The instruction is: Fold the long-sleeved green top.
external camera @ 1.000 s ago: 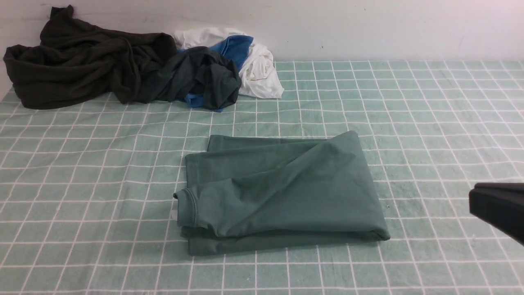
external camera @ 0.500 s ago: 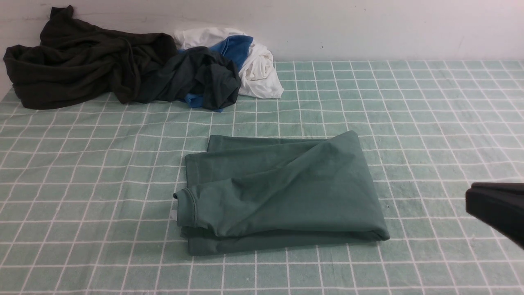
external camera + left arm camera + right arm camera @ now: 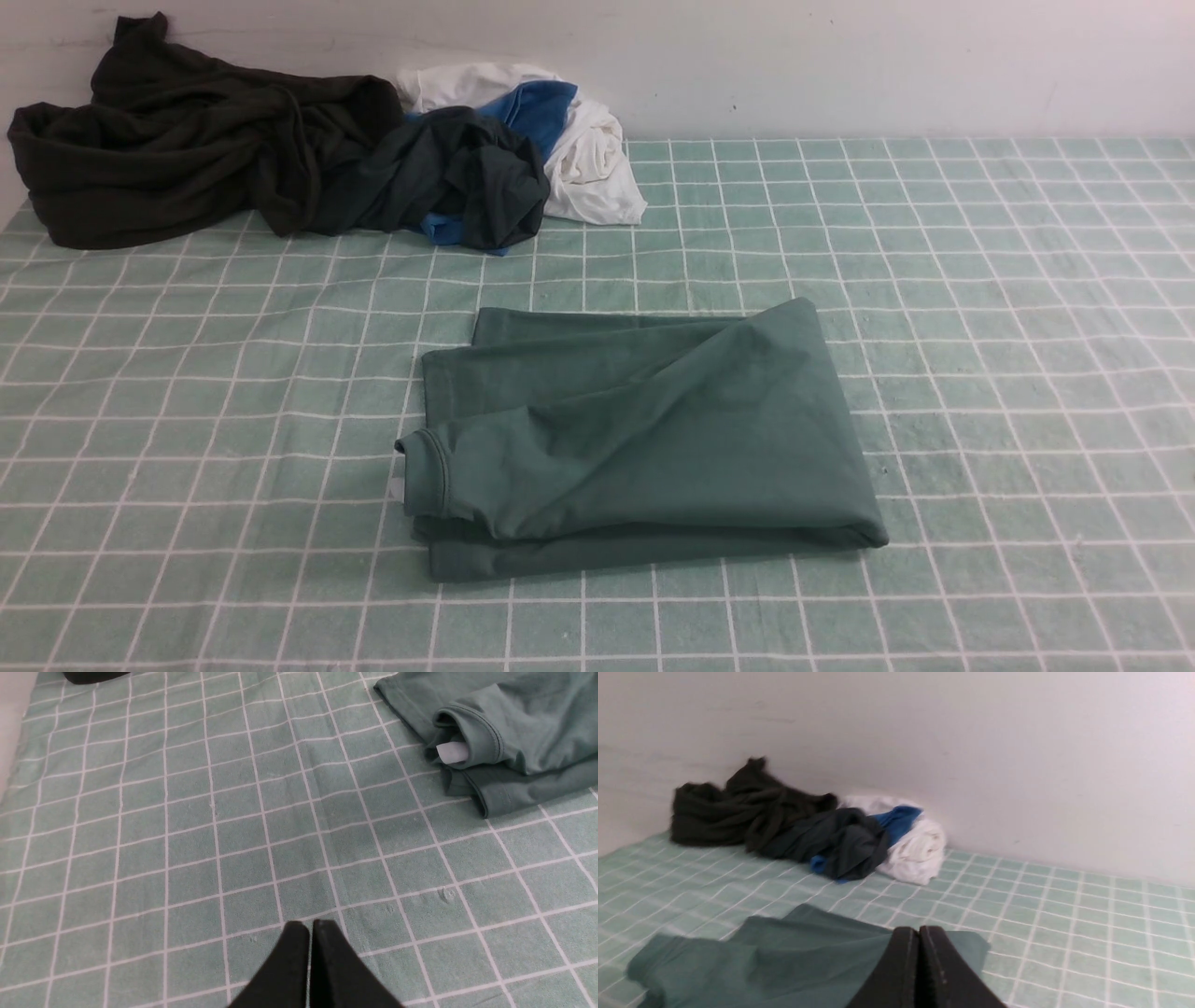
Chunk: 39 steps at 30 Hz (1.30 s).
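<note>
Hiding its sleeves, green long-sleeved top [image 3: 644,439]

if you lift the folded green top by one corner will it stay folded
Probably not: the green long-sleeved top lies in soft, loosely stacked layers, so it would likely droop and unfold. Its collar lies at one edge and might slide out first.

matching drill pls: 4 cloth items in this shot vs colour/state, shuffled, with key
1. green long-sleeved top
2. garment nearest the left edge
3. checked tablecloth
4. rolled cloth by the wall

A. white
B. pale green, white grid
C. very dark, crumpled in a heap
D. folded flat, mid-table

Pairs: 1-D, 2-C, 3-B, 4-A
</note>
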Each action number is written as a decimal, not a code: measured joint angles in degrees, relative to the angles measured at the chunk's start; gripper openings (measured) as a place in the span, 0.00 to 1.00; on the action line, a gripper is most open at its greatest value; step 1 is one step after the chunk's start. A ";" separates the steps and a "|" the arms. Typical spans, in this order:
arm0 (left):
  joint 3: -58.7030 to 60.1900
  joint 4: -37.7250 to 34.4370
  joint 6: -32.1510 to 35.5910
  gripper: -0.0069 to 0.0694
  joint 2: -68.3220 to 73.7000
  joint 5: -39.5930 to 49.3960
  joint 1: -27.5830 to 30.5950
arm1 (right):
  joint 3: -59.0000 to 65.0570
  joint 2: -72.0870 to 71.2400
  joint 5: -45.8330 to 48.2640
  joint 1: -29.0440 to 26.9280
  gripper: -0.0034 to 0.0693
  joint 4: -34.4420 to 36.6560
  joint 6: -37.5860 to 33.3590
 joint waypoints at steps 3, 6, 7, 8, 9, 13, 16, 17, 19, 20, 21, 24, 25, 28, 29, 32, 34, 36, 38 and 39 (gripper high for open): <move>0.00 0.00 0.00 0.09 0.00 0.00 0.00 | 3.15 -2.61 -0.25 -6.33 0.03 0.77 0.00; 0.00 0.00 0.00 0.09 0.00 0.00 0.00 | 8.81 -8.79 0.61 -14.47 0.03 0.75 0.00; 0.00 0.00 0.00 0.09 0.00 0.00 0.00 | 9.86 -10.17 1.42 -15.65 0.03 0.70 0.00; 0.00 0.00 0.00 0.09 0.00 0.00 0.00 | 10.92 -11.81 2.68 -16.91 0.03 0.70 0.00; 0.00 0.00 0.00 0.09 0.00 0.05 0.00 | 11.62 -13.30 3.82 -17.78 0.03 0.70 0.00; 0.00 0.00 0.00 0.09 0.00 0.04 0.00 | 11.92 -15.62 10.14 -20.14 0.03 0.69 0.00; 0.00 0.00 0.00 0.09 0.00 0.04 0.00 | 11.92 -15.74 15.21 -20.29 0.03 0.00 0.00; 0.00 0.00 0.00 0.09 -0.02 0.04 0.00 | 11.86 -15.74 15.44 -20.28 0.03 -0.15 0.00; 0.00 0.00 0.00 0.09 -0.02 0.04 0.00 | 11.82 -15.74 15.75 -20.35 0.03 -0.27 0.00; 0.00 0.00 0.00 0.09 -0.02 0.04 0.00 | 11.82 -15.74 15.79 -20.35 0.03 -0.27 0.00; 0.00 0.00 0.00 0.09 -0.02 0.04 0.00 | 11.82 -15.74 15.86 -20.35 0.03 -0.32 0.00; 0.00 0.00 0.00 0.09 -0.02 0.04 0.00 | 11.82 -15.74 15.87 -20.35 0.03 -0.31 0.00; 0.00 0.00 0.00 0.09 -0.02 0.04 0.00 | 11.82 -15.74 15.87 -20.35 0.03 -0.31 0.00; 0.00 0.00 0.00 0.09 -0.02 0.04 0.00 | 11.82 -15.74 15.87 -20.35 0.03 -0.31 0.00; 0.00 0.00 0.00 0.09 -0.02 0.04 0.00 | 11.82 -15.74 15.87 -20.35 0.03 -0.31 0.00; 0.00 0.00 0.00 0.09 -0.02 0.07 0.00 | 11.75 -15.74 16.05 -20.35 0.03 -0.31 0.00; 0.00 0.00 0.00 0.09 -0.02 0.07 0.00 | 11.76 -15.74 16.12 -20.35 0.03 -0.31 0.00; 0.00 0.00 0.00 0.09 -0.02 0.07 0.00 | 11.76 -15.74 16.12 -20.35 0.03 -0.31 0.00; 0.00 0.00 0.00 0.09 -0.02 0.07 0.00 | 11.76 -15.74 16.12 -20.35 0.03 -0.31 0.00; 0.00 0.00 0.00 0.09 -0.02 0.07 0.00 | 11.76 -15.74 16.12 -20.35 0.03 -0.31 0.00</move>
